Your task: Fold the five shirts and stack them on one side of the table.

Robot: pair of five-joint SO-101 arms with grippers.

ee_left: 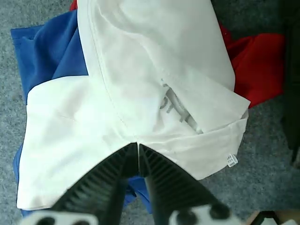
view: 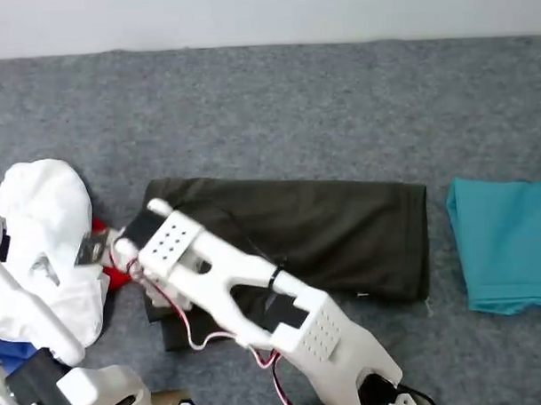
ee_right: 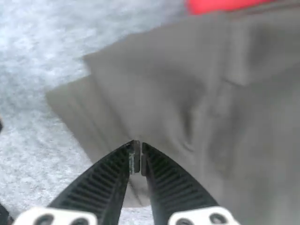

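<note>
A dark olive shirt (view: 325,232) lies partly folded in the middle of the table. My right gripper (ee_right: 136,152) is shut on its fabric near the shirt's left edge (view: 160,300). At the left, a white shirt (view: 42,219) lies crumpled on top of a red shirt (view: 113,272) and a blue shirt (ee_left: 56,51). My left gripper (ee_left: 138,149) is shut and empty, above the white shirt (ee_left: 140,79). A teal shirt (view: 507,243) lies folded at the right side of the table.
Grey carpet-like cloth (view: 276,104) covers the table, with bare room along the far side. My right arm (view: 256,292) stretches across the front part of the dark shirt. The left arm (view: 26,318) stands at the front left over the pile.
</note>
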